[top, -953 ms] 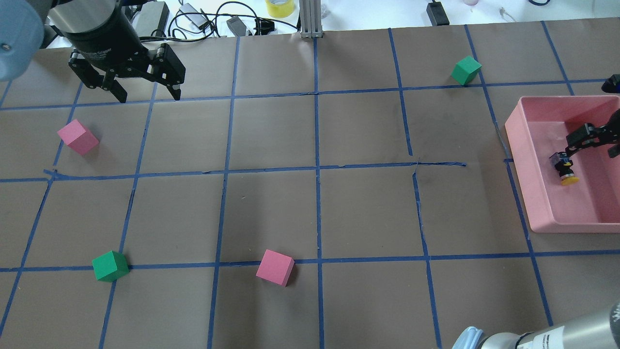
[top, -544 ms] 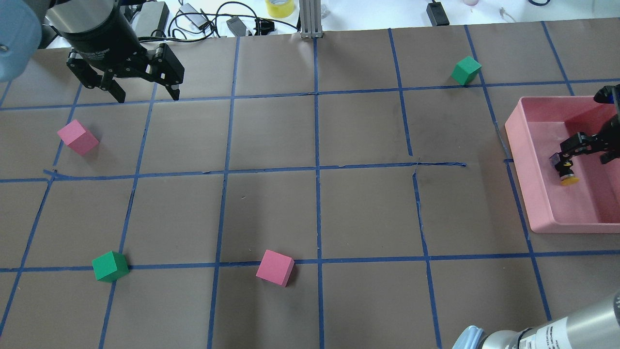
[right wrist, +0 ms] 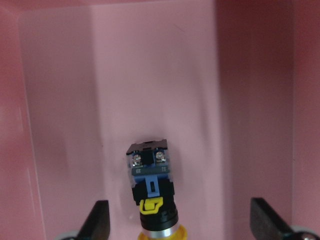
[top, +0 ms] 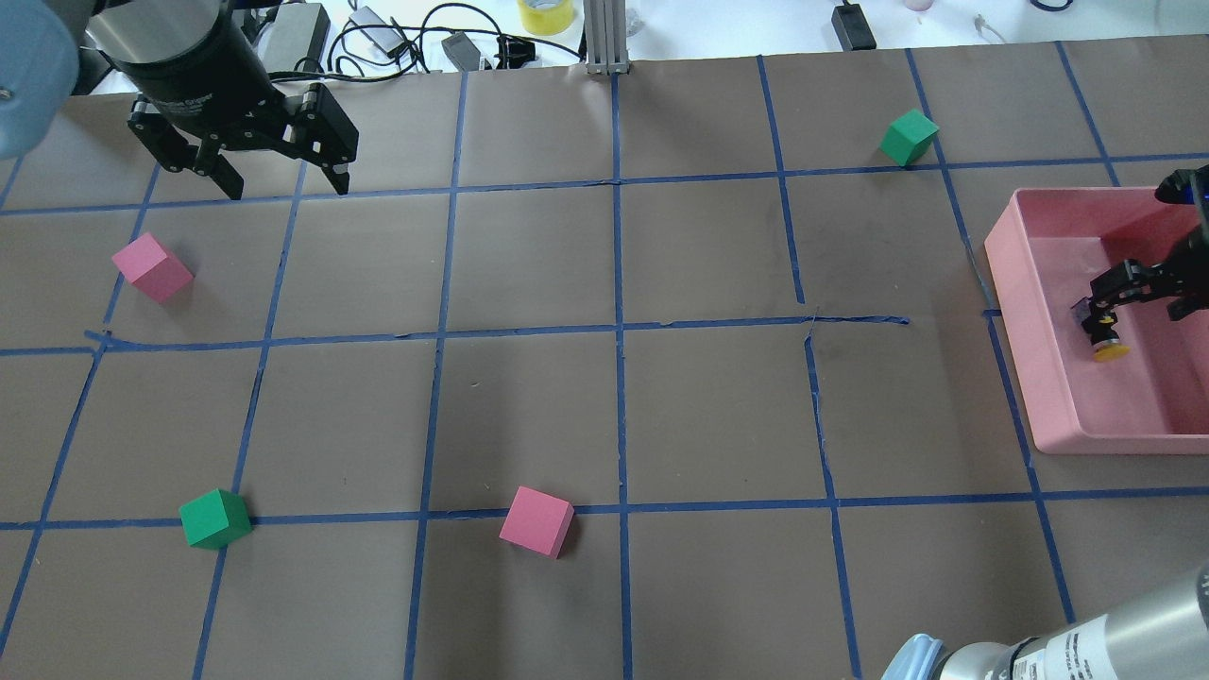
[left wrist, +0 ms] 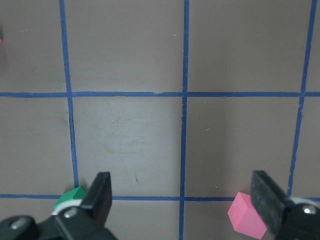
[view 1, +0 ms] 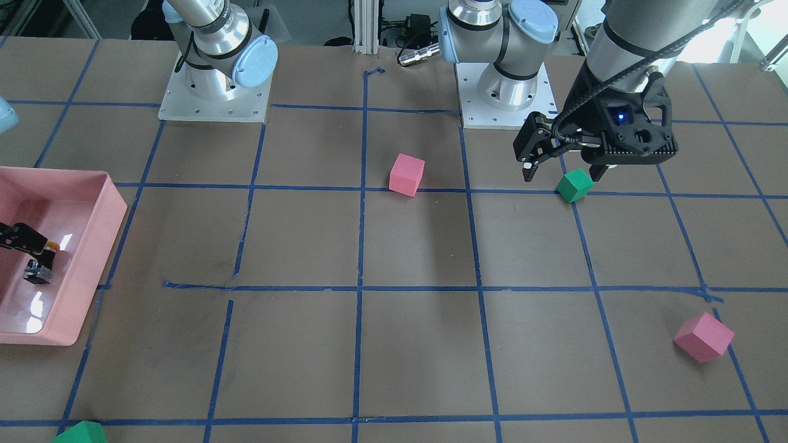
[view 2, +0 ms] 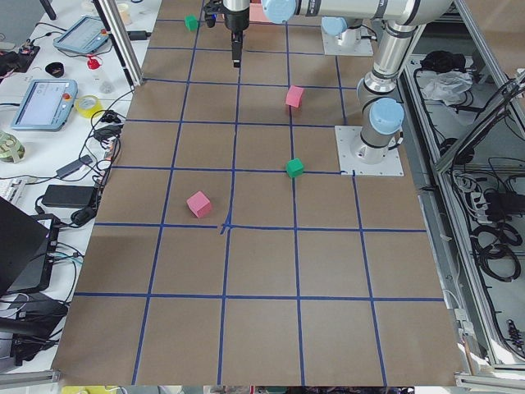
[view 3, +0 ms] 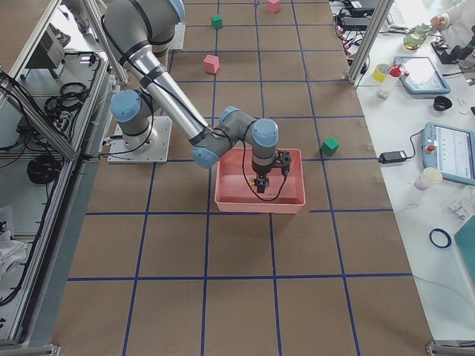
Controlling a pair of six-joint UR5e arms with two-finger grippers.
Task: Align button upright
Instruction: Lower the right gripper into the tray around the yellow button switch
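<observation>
At bottom centre of the right wrist view, the button (right wrist: 151, 192) lies toppled in the pink tray (right wrist: 60, 100) between the right fingers (right wrist: 98, 220), spread wide and empty, likely straddling it for righting. Overhead, upper left, the left fingers (top: 338, 170) hang wide apart, holding nothing.

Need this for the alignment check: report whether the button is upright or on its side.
On its side: the button lies flat on the pink tray floor, cap pointing sideways.

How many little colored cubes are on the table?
4. The left pink cube sits on the robot's left; the near green cube and middle pink cube lie closer to the robot; the far green cube is out near the pink tray. None seems hidden.
</observation>
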